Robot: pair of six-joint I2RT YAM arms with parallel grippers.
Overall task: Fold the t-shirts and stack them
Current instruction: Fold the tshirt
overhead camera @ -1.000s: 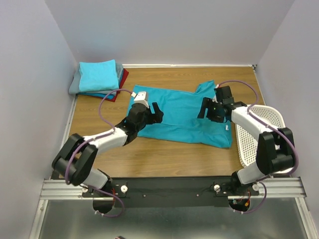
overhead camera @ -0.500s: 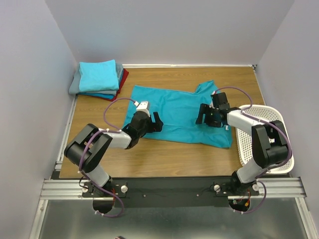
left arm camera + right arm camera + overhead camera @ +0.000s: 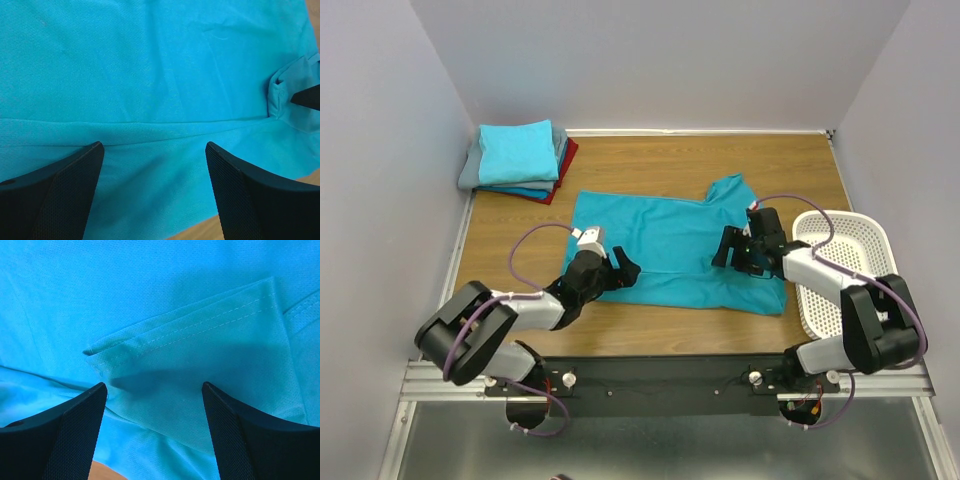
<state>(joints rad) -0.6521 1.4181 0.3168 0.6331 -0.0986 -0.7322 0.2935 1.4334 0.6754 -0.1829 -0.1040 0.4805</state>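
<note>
A teal-blue t-shirt (image 3: 670, 240) lies spread on the wooden table, its near edge folded. My left gripper (image 3: 625, 271) is open over its near left part; the cloth (image 3: 150, 90) fills that wrist view with a crease across it. My right gripper (image 3: 728, 248) is open over the shirt's right side, just above a folded sleeve (image 3: 210, 365). Neither holds cloth. A stack of folded t-shirts (image 3: 518, 160), light turquoise on top with grey and dark red under it, sits at the back left corner.
A white perforated basket (image 3: 845, 265) stands at the right edge of the table, next to my right arm. Bare wooden table (image 3: 650, 150) lies behind the shirt. Grey walls close in on three sides.
Both grippers have moved toward me, down to the shirt's near part. The shirt has shifted toward the front, its near edge now closer to the table's front.
</note>
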